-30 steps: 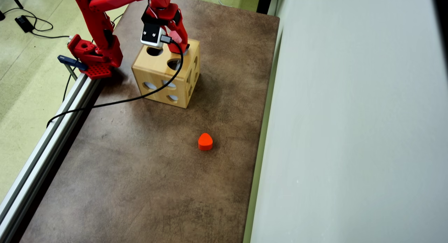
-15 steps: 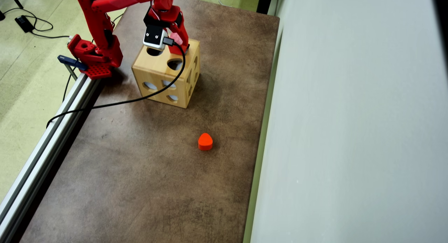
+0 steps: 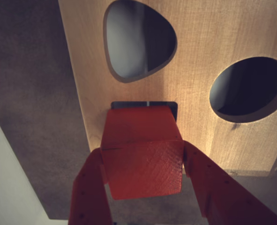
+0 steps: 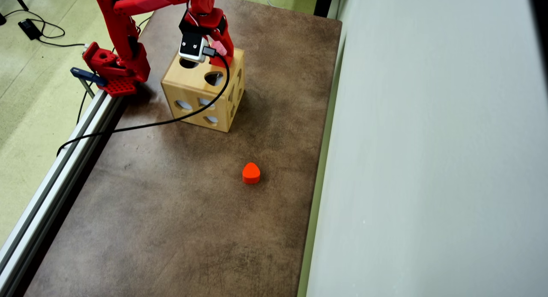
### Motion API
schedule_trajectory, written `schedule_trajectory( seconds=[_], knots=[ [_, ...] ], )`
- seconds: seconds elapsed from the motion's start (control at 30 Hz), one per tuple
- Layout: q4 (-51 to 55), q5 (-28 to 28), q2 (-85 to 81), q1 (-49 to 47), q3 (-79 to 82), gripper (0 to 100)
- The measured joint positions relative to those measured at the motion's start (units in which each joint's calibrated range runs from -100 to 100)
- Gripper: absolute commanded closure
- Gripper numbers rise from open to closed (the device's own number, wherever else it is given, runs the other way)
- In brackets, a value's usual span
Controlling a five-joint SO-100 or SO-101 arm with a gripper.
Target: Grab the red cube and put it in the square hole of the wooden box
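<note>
**A:** Starting big: the brown bench (image 4: 180, 211) fills most of the overhead view, with a pale wall (image 4: 428, 138) along its right side and an aluminium rail (image 4: 55, 181) down the left edge. The red arm (image 4: 124, 23) is bolted at the top-left corner of the bench, and a black cable (image 4: 128, 128) trails from its wrist camera out over the rail.

**B:** And the box?

**A:** The box (image 4: 192, 98) sits just right of the arm's base, cut-outs on every face I can see. In the wrist view its top (image 3: 199, 93) has a rounded heart-ish hole (image 3: 138, 40), a round hole (image 3: 248, 89), and the square hole (image 3: 173, 107) showing only as a dark strip behind the cube.

**B:** So the cube's right there?

**A:** Yep. The cube (image 3: 143, 157) is pinched in the hand (image 3: 143, 197), a finger (image 3: 89, 187) pressed on each side, so it's closed down to the cube's width. The cube sits right over the square hole at the far edge of the box's top. Can't tell if it's touching the wood.

**B:** Anything else lying about?

**A:** Just an orange heart block (image 4: 251, 173), alone on the bench, well apart from the box.
</note>
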Motion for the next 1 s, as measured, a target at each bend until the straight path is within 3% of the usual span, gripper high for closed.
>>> schedule_trajectory(
  seconds=[0.87, 1.0],
  knots=[
    [1.4, 0.0, 0.0, 1.1, 2.4, 98],
    [1.4, 0.3, 0.0, 1.1, 2.4, 91]
  ],
)
